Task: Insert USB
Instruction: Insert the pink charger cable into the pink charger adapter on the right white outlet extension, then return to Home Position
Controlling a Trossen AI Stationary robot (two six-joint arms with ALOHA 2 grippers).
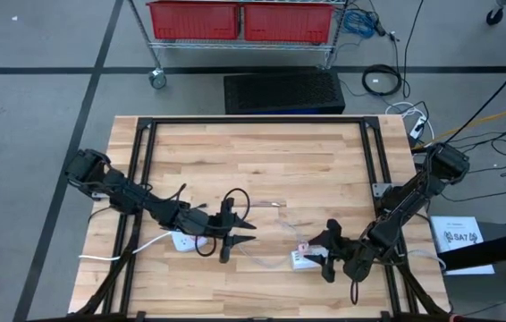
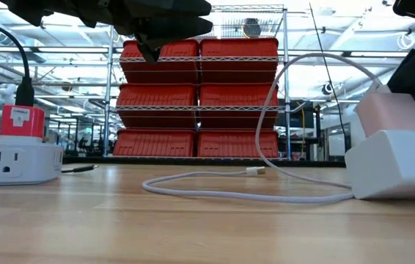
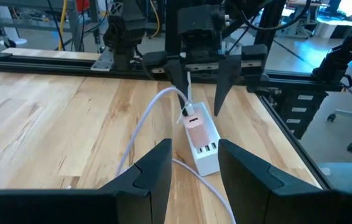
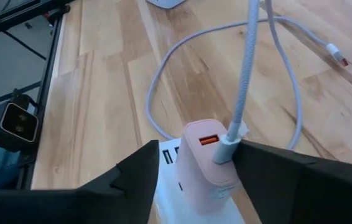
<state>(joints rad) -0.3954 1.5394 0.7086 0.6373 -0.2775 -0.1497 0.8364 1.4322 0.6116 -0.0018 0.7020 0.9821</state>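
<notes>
USB plug (image 4: 224, 148) of the white braided cable (image 4: 245, 74) sits in the pink charger block (image 4: 207, 163), so insertion looks done. Right end effector (image 4: 191, 177) straddles it with fingers spread, gripping nothing; left end effector (image 3: 193, 167) hovers open nearby over the wooden table (image 1: 324, 170).

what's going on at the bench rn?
USB insertion. The right tool stands open around the pink charger, which sits in a white power strip; the white cable is already plugged into the charger, its far end loose on the table. The left tool hovers open near a second strip, holding nothing.
</notes>
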